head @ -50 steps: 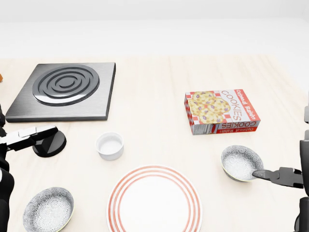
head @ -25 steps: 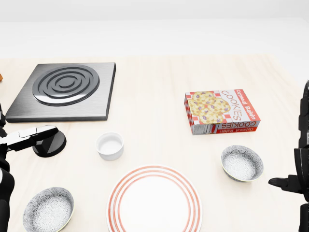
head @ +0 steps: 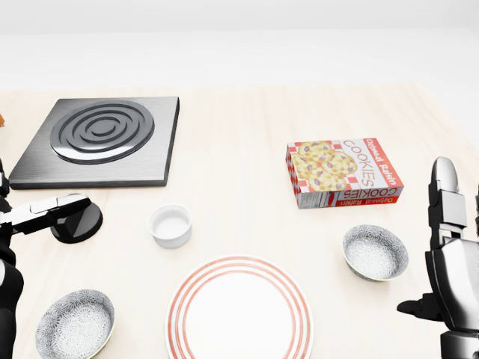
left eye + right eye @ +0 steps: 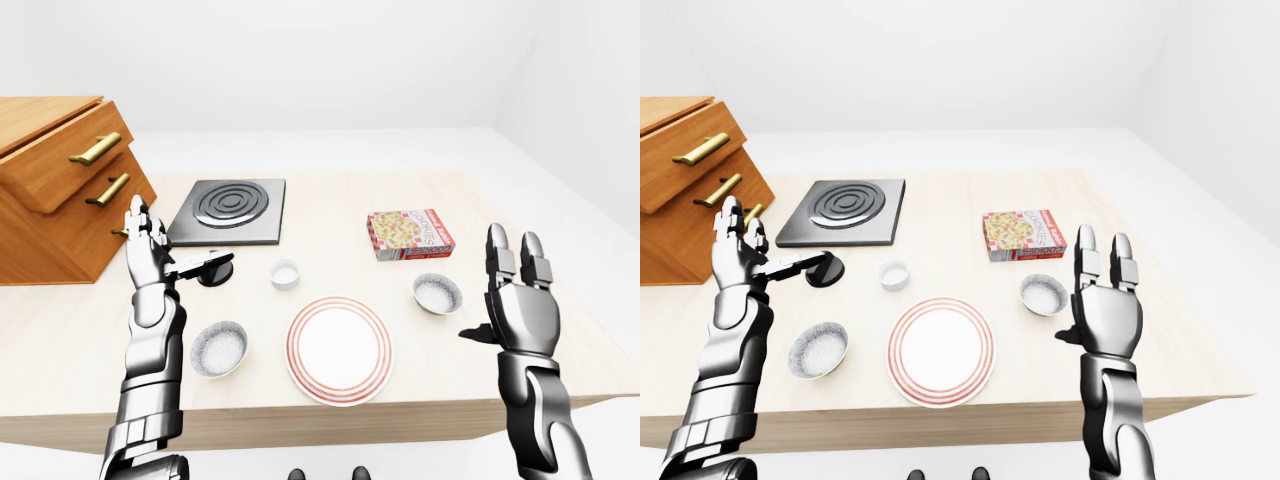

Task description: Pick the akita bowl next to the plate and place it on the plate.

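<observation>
A white plate with red rings lies at the bottom middle of the head view. One speckled grey akita bowl sits to its right, and a second one to its lower left. My right hand is held upright and open to the right of the right-hand bowl, apart from it, palm turned away from me. My left hand is raised and open at the left, its thumb over a black round knob. Neither hand holds anything.
A black burner plate lies at the upper left, a cookies box at the right above the bowl, and a small white ramekin above the plate. A wooden drawer cabinet stands at the table's left end.
My right hand drew back from the right-hand bowl's rim, then turned its back toward me with its fingers still pointing up. The bowl stayed put. The left hand has not moved.
</observation>
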`<state>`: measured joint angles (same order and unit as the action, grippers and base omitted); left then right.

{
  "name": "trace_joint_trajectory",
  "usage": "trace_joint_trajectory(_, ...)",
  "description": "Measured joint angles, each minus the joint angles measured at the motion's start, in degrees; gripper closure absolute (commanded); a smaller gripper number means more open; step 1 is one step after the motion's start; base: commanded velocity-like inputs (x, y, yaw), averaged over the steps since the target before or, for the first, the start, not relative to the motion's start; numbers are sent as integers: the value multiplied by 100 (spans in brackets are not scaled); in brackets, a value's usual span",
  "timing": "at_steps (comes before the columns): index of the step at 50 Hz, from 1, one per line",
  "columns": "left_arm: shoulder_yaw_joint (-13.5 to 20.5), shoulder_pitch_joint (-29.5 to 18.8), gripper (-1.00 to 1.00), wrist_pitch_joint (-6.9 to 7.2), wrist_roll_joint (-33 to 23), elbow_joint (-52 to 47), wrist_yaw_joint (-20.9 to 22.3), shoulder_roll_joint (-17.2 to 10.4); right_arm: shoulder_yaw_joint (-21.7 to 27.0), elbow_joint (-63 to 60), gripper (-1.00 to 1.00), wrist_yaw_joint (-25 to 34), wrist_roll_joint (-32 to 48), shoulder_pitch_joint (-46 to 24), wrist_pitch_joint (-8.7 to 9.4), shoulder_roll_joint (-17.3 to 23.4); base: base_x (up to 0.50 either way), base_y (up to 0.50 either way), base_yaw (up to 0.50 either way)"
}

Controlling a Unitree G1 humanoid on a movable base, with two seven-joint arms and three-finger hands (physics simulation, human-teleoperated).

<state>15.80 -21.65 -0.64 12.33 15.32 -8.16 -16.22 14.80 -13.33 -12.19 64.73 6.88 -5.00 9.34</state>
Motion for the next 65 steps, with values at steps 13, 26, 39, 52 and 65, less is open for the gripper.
trace_joint_trajectory(13,-3,6,-100,18,3,-12,3,4,-216,522,-100,-433,58,-190,0,82,0,0,0)
trace_joint_trajectory(26,-7,12,-100,21,-3,-10,10,11,-420,983,-100,-982,144,-420,0,176,0,0,0)
trace_joint_trajectory(39,-7,7,-100,29,3,-4,12,10,-595,1500,-100,-1332,302,-541,0,290,0,0,0)
trace_joint_trajectory(52,-4,13,-100,47,10,-20,9,9,-640,1769,-100,-1441,430,-573,0,378,0,0,0)
trace_joint_trajectory(65,-2,11,-100,45,22,-6,12,10,-663,2272,-100,-1688,462,-765,0,495,0,0,0)
